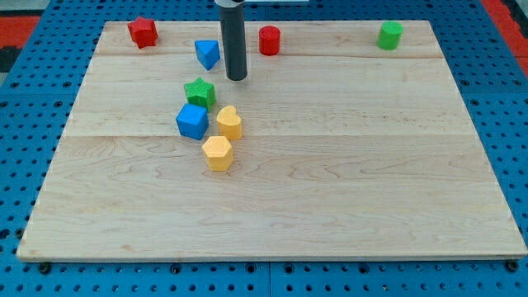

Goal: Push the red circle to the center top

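Note:
The red circle (270, 40) is a short red cylinder near the view's top, a little right of the board's middle. My tip (238, 77) rests on the board to the left of and below the red circle, apart from it. The blue triangular block (207, 54) lies just left of the rod. The green star (200, 91) sits below and left of the tip.
A red star-like block (143, 31) is at the top left and a green block (390, 35) at the top right. A blue cube (192, 121), a yellow heart (229, 123) and a yellow hexagon (218, 153) cluster left of centre. The wooden board (346, 181) lies on blue pegboard.

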Available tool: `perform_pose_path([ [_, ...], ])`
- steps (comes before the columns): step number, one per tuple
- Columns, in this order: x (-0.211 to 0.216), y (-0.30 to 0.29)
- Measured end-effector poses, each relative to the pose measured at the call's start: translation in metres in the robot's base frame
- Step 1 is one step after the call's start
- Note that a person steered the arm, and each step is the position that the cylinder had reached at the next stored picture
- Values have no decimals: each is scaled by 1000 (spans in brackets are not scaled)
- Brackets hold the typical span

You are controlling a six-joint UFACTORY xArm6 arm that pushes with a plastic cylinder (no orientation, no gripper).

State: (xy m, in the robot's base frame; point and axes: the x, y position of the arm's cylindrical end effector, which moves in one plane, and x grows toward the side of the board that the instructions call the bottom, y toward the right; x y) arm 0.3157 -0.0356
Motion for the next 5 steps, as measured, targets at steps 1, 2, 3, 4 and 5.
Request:
perform_pose_path([
  [1,-36,18],
  [2,-52,57],
  [3,-58,61],
  [4,-58,61],
  [5,-49,73],
])
